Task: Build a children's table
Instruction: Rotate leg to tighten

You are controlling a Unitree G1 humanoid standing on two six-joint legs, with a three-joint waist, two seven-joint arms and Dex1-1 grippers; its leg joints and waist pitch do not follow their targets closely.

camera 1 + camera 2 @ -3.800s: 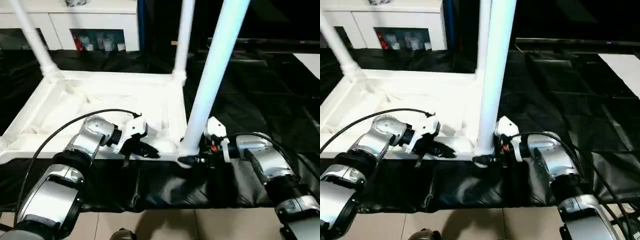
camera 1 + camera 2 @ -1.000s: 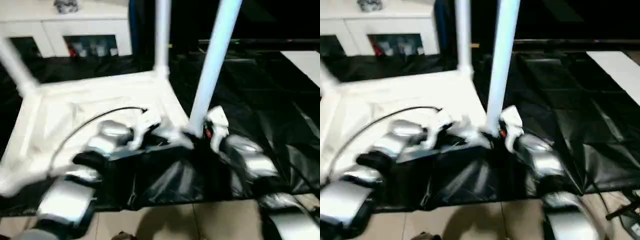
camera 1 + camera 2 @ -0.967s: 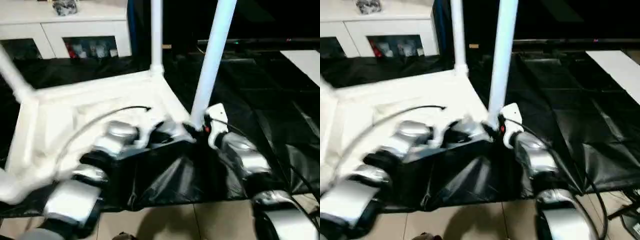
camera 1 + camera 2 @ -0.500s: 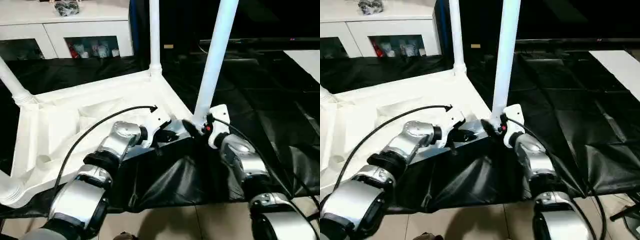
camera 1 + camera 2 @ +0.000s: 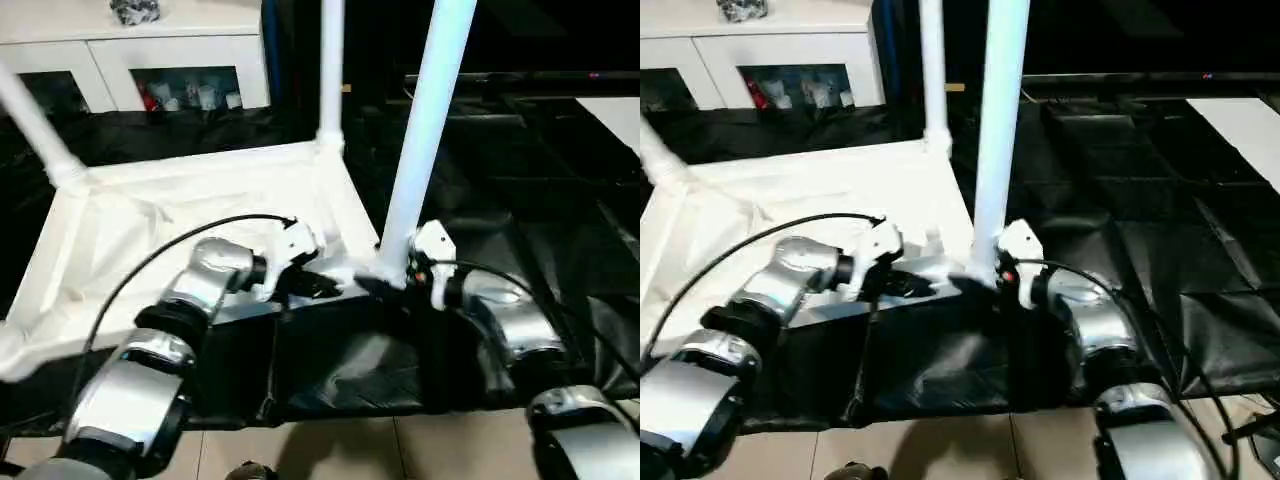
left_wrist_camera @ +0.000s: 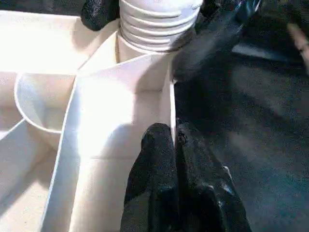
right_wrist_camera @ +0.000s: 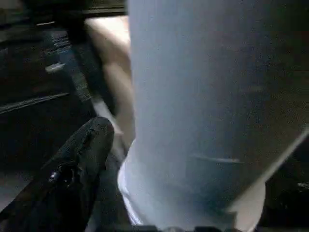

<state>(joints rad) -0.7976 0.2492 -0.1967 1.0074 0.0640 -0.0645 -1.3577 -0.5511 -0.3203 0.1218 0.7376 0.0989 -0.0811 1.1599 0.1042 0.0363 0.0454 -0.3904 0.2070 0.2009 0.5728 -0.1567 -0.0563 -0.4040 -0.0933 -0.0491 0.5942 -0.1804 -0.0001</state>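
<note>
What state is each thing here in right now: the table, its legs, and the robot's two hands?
Table top: upside down, ribbed underside up.
Near leg: upright in its corner socket.
Far leg: upright in its socket.
Left leg: socketed, upright.
Left hand: shut on the table top's rim.
Right hand: open around the near leg's base.

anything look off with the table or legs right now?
The table top lies upside down, skewed to the black mat's edges. Far-left leg and the other two legs stand straight. No damage visible.
</note>
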